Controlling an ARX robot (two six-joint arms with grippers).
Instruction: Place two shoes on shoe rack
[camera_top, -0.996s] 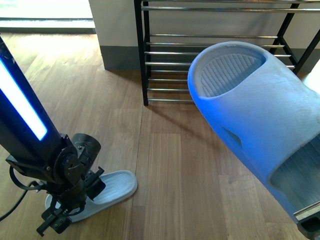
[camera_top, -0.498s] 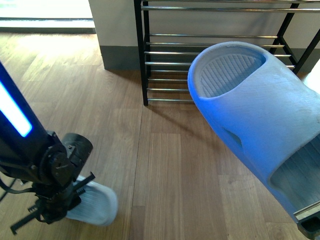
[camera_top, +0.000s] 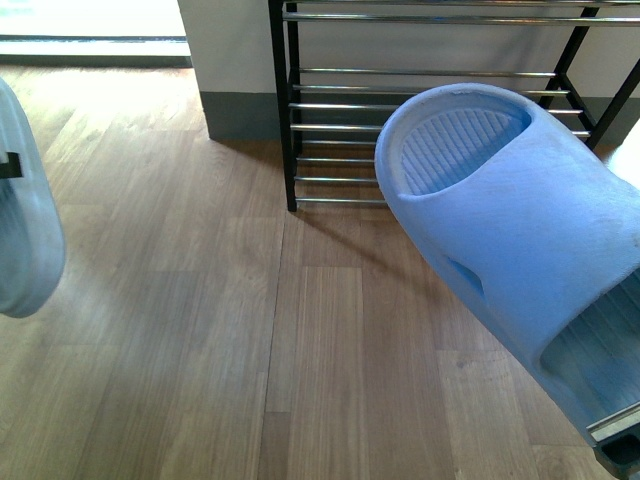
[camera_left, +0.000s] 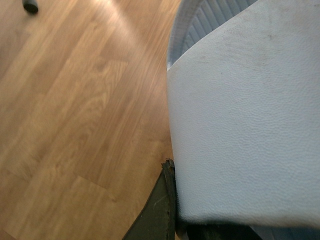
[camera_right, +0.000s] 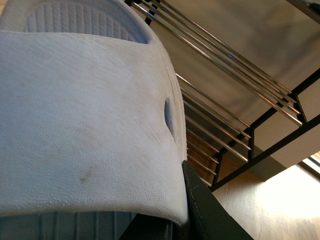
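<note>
A pale blue slide (camera_top: 520, 230) fills the right of the front view, toe end pointing at the shoe rack (camera_top: 430, 110) and held above the floor. My right gripper (camera_top: 618, 440) is shut on its side edge; in the right wrist view its dark finger (camera_right: 205, 210) presses against the strap (camera_right: 85, 125). A second pale blue slide (camera_top: 25, 220) hangs at the far left edge, off the floor. My left gripper (camera_left: 220, 227) is shut on it, with one dark finger (camera_left: 161, 205) against the strap (camera_left: 245, 110). The rack's chrome bars (camera_right: 220, 55) hold no shoes where they show.
A white wall corner with a grey baseboard (camera_top: 235, 110) stands just left of the rack. Wooden floor (camera_top: 250, 330) stretches between the two slides. A small dark object (camera_left: 31, 6) lies on the floor in the left wrist view.
My left arm has lifted the second slide off the floor and carried it up to the far left. The arm itself has left the front view. The right slide has not moved.
</note>
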